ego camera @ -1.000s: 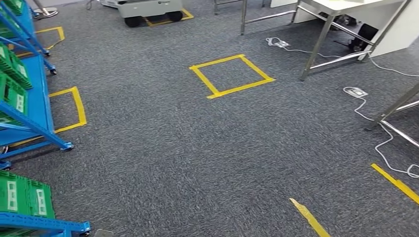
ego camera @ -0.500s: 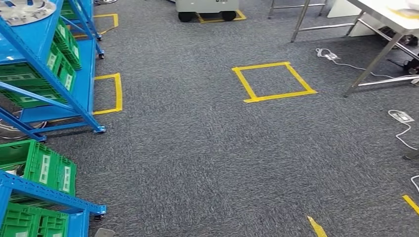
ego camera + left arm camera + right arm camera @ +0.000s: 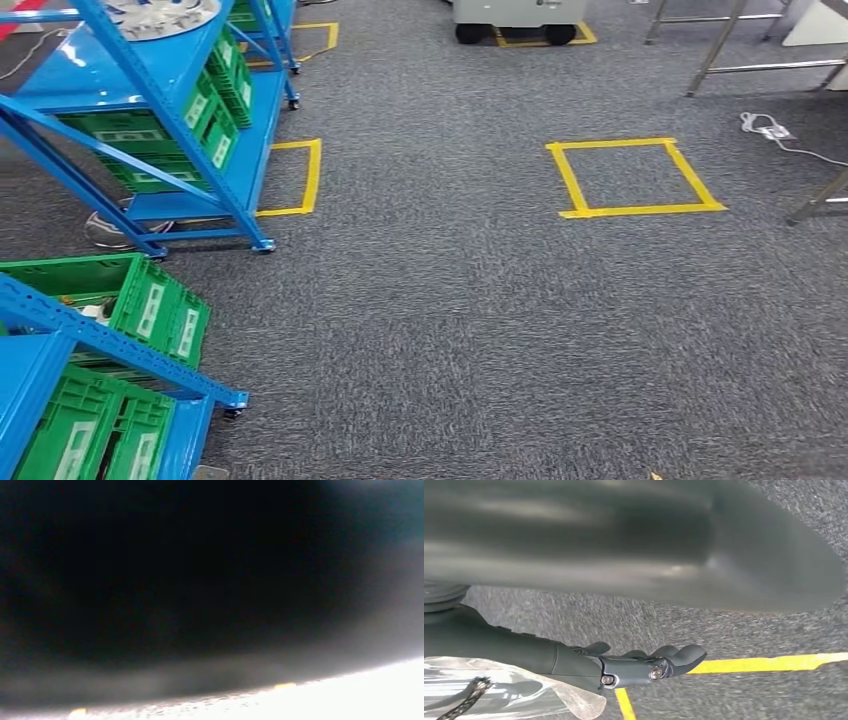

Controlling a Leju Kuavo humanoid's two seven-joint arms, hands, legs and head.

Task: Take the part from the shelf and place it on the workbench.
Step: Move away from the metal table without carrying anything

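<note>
Shelf: a blue metal rack (image 3: 150, 120) stood at the left of the grey carpet (image 3: 440, 320), with green crates (image 3: 215, 95) on its lower levels.
Part: a round silvery piece (image 3: 160, 15) lay on the rack's top level (cut off by the frame edge, so details could not be told).
Floor marks: a yellow taped square (image 3: 635, 178) lay well to the right of the rack; another taped outline (image 3: 295, 178) lay just beside the rack's foot.
Second rack: a nearer blue frame (image 3: 90, 340) held more green crates (image 3: 150, 305).
Right hand: the right hand (image 3: 644, 666) hung over carpet and yellow tape, fingers gently curled; it held nothing.
Left hand: its wrist picture was dark and blurred.
</note>
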